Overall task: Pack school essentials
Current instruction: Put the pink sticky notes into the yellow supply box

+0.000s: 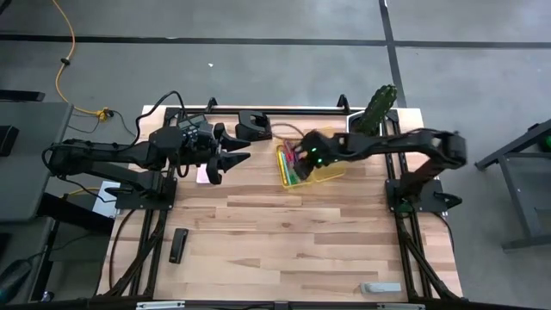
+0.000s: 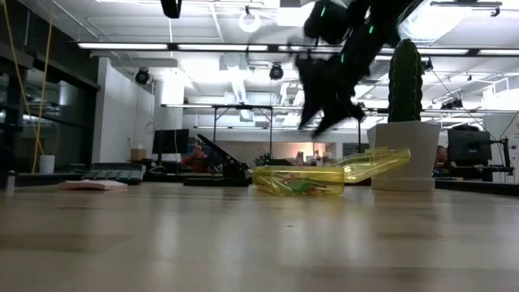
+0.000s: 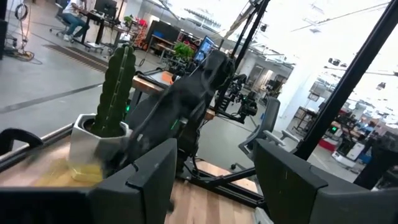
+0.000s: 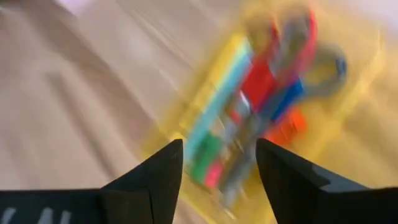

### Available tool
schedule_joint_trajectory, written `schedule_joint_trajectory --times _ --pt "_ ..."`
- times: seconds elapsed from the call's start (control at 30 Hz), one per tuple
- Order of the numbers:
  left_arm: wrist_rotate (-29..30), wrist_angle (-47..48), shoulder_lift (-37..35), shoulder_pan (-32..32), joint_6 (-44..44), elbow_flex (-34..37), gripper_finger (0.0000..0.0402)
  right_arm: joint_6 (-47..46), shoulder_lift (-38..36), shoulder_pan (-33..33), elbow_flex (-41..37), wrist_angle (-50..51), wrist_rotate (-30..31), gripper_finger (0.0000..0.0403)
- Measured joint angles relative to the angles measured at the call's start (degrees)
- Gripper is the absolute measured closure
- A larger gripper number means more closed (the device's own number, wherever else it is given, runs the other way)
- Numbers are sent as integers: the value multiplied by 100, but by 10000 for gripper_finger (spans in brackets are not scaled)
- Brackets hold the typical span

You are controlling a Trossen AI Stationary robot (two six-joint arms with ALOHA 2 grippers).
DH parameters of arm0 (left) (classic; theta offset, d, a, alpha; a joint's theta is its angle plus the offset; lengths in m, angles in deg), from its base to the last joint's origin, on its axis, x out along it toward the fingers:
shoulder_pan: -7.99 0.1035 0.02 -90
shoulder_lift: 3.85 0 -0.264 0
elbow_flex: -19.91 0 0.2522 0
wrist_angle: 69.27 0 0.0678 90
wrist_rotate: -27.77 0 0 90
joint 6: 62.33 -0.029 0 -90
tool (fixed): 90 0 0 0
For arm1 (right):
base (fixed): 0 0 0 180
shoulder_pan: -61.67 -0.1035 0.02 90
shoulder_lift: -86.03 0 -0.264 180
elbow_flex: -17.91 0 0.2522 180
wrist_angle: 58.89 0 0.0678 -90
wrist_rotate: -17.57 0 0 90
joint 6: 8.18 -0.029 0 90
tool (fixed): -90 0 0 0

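Here, pencils lengthwise in yellow case.

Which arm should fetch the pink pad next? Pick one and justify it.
Left. The left gripper hangs open beside the pink pad at the table's left-rear. The right gripper, also open, hovers over the yellow case, farther from the pad.

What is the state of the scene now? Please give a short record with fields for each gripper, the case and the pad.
left gripper: open, empty, above the pink pad
right gripper: open, empty, above the yellow case
yellow case: lies on the table, lid open, holding scissors and coloured stationery
pink pad: on the table, outside the case
cactus pot: behind the case
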Motion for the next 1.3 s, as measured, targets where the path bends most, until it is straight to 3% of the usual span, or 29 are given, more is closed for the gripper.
schedule_joint_trajectory --times 0.23,0.43,0.57,1.3 --pt "-3 45 0 -17 -286 2 200 1129 -1495 -439 0 -930 -124 208" --pt "-125 45 0 -17 -611 2 200 1546 -2159 -1001 0 -2210 -38 208" --pt "-123 44 0 -17 -712 2 200 1812 -2205 -1275 0 -2765 7 208" --pt "-42 92 -3 -17 -1066 -1 200 2020 -2176 -1384 -9 -2935 140 208"
